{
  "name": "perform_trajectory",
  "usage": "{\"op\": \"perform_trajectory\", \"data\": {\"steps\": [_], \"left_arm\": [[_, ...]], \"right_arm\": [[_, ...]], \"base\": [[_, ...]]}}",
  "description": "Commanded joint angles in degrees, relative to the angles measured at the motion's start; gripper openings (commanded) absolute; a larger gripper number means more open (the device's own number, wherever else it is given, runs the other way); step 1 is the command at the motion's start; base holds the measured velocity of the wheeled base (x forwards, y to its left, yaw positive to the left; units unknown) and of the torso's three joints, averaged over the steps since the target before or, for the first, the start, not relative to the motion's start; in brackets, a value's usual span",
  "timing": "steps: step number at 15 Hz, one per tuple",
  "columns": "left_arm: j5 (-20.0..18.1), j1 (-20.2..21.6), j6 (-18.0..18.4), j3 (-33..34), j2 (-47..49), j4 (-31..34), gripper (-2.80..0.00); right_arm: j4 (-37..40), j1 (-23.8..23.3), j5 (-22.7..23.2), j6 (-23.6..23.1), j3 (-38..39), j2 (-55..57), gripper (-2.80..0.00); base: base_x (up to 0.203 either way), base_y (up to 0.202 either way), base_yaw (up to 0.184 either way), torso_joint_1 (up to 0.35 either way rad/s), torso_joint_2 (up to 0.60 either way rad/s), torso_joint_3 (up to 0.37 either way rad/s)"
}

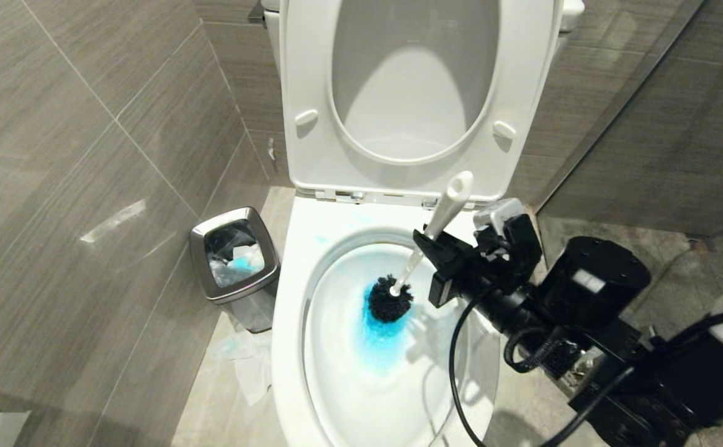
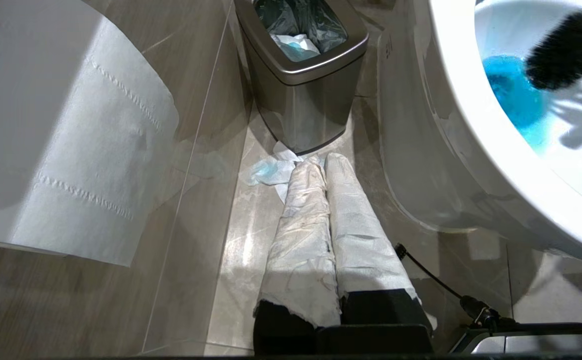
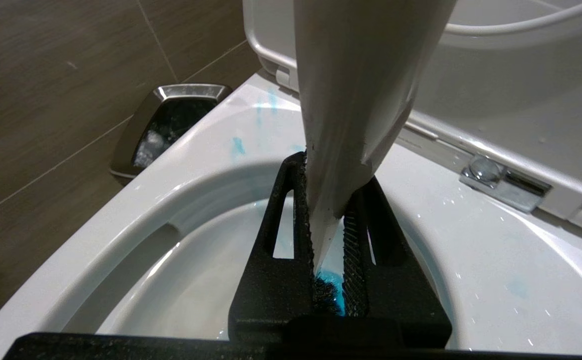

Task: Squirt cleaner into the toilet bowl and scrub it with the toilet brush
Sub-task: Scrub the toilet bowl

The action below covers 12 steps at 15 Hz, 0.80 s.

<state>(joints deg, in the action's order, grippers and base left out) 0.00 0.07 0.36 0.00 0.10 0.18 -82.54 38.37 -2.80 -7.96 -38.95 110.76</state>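
The white toilet bowl (image 1: 287,323) stands open with seat and lid raised. Bright blue cleaner (image 1: 380,338) tints the water at the bottom, and pale blue smears mark the rim (image 3: 238,145). My right gripper (image 1: 431,243) is shut on the white handle of the toilet brush (image 1: 448,208), over the bowl's right side. The black bristle head (image 1: 390,299) dips into the bowl at the blue water. In the right wrist view the handle (image 3: 355,100) runs between the black fingers (image 3: 271,260). My left gripper (image 2: 320,165), wrapped in white paper, is shut and hangs low beside the bowl.
A small square steel bin (image 1: 234,254) with blue-stained tissue stands left of the bowl; more tissue (image 1: 243,360) lies on the floor beside it. A toilet paper roll (image 2: 71,130) hangs near the left arm. Grey tiled walls close in on the left and behind.
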Motion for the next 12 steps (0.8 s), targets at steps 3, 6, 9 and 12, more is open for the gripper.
{"op": "perform_trajectory", "data": {"steps": [3,6,9,12], "left_arm": [[0.0,0.0,0.0,0.0,0.0,0.0,-2.8],[0.0,0.0,0.0,0.0,0.0,0.0,-2.8],[0.0,0.0,0.0,0.0,0.0,0.0,-2.8],[0.0,0.0,0.0,0.0,0.0,0.0,-2.8]], "right_arm": [[-0.1,-0.5,-0.5,-0.2,11.1,-8.6,-2.8],[-0.2,-2.5,-0.2,-0.8,12.0,-7.3,-2.8],[-0.5,-2.2,0.4,-1.4,9.9,-3.8,-2.8],[-0.7,-1.4,2.0,-1.3,1.8,1.5,-2.8]], "base": [[0.0,0.0,0.0,0.0,0.0,0.0],[0.0,0.0,0.0,0.0,0.0,0.0],[0.0,0.0,0.0,0.0,0.0,0.0],[0.0,0.0,0.0,0.0,0.0,0.0]]}}
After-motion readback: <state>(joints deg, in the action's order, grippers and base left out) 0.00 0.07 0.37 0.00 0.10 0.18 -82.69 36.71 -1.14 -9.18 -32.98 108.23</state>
